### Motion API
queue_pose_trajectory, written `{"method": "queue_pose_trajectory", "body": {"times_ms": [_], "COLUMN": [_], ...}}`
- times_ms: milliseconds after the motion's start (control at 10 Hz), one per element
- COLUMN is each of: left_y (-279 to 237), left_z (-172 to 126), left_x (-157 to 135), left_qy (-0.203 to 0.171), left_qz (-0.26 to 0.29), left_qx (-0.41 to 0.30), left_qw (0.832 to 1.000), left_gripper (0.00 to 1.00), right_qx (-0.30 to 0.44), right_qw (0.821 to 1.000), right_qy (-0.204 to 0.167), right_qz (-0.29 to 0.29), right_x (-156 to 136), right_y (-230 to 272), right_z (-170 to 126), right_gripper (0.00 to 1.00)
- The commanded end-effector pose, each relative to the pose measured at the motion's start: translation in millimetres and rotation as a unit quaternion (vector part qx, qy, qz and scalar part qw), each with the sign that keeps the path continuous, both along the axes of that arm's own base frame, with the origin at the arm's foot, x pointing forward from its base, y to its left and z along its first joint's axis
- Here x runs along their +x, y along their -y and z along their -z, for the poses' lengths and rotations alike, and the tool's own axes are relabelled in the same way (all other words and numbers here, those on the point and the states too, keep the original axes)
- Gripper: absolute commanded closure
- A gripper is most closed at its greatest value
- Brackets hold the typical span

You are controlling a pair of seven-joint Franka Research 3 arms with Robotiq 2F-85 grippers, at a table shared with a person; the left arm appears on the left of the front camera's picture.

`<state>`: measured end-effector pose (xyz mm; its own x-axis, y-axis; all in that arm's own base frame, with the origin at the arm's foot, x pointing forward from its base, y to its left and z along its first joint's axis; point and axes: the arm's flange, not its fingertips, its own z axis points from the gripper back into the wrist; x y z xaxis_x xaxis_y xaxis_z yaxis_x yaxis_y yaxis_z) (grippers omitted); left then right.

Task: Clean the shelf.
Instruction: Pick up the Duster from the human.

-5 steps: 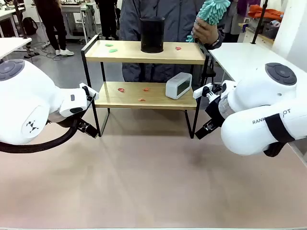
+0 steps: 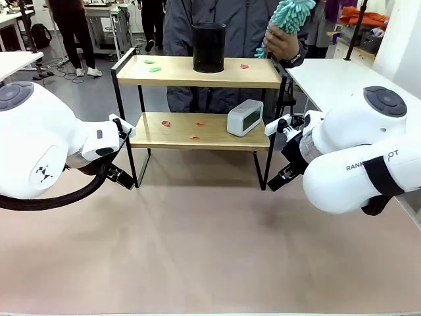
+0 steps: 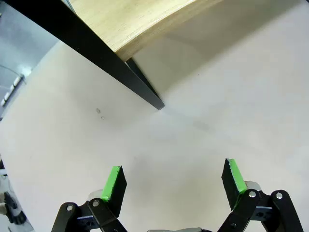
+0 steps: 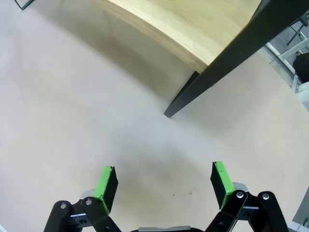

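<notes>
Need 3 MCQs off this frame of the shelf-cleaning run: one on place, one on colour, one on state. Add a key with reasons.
1. On the shelf, where does the white clock stand?
A. top board, middle
B. lower board, right end
C. lower board, left end

2. What colour is the duster in the person's hand?
A. teal
B. yellow
C. red

3. How do the left gripper and right gripper stand?
A. left shut on a shelf leg
B. right shut on the duster
C. both open, holding nothing

Key:
1 B: the clock sits on the lower board, near the right-hand legs.
2 A: the fluffy head above the hand is teal.
3 C: each wrist view shows its green pads wide apart over bare table.
</notes>
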<state>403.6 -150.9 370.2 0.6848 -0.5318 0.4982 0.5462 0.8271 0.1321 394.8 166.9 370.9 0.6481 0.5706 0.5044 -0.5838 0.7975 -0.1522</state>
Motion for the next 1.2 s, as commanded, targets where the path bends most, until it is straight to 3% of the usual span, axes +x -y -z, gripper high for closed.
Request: {"method": "queue_pose_trajectory", "body": {"times_ms": [0, 500, 600, 700, 800, 900, 1000, 1100], "left_y": [0, 0, -4, -14, -33, -59, -97, -145], "left_z": [0, 0, -17, -38, -65, -92, -120, -145], "left_x": [0, 0, -13, -32, -50, -64, -77, -99], "left_qy": [0.0, 0.0, -0.088, -0.184, -0.226, -0.198, -0.147, -0.07], "left_qz": [0.0, 0.0, 0.083, 0.144, 0.137, 0.152, 0.131, 0.083], "left_qx": [0.0, 0.0, -0.011, -0.008, -0.053, -0.153, -0.262, -0.356], "left_qw": [1.0, 1.0, 0.993, 0.972, 0.963, 0.956, 0.945, 0.928], "left_gripper": [0.0, 0.0, 0.0, 0.0, 0.0, 0.0, 0.0, 0.0], "right_qx": [0.0, 0.0, -0.025, -0.039, 0.033, 0.129, 0.261, 0.378], "right_qw": [1.0, 1.0, 0.991, 0.977, 0.98, 0.974, 0.944, 0.905], "right_qy": [0.0, 0.0, -0.121, -0.194, -0.193, -0.182, -0.2, -0.191], "right_qz": [0.0, 0.0, -0.055, -0.078, -0.024, 0.03, -0.012, -0.041], "right_x": [0, 0, -12, -32, -53, -69, -92, -120], "right_y": [0, 0, 1, 11, 30, 52, 83, 124], "right_z": [0, 0, -14, -35, -69, -98, -125, -146], "right_gripper": [0.0, 0.0, 0.0, 0.0, 0.0, 0.0, 0.0, 0.0]}}
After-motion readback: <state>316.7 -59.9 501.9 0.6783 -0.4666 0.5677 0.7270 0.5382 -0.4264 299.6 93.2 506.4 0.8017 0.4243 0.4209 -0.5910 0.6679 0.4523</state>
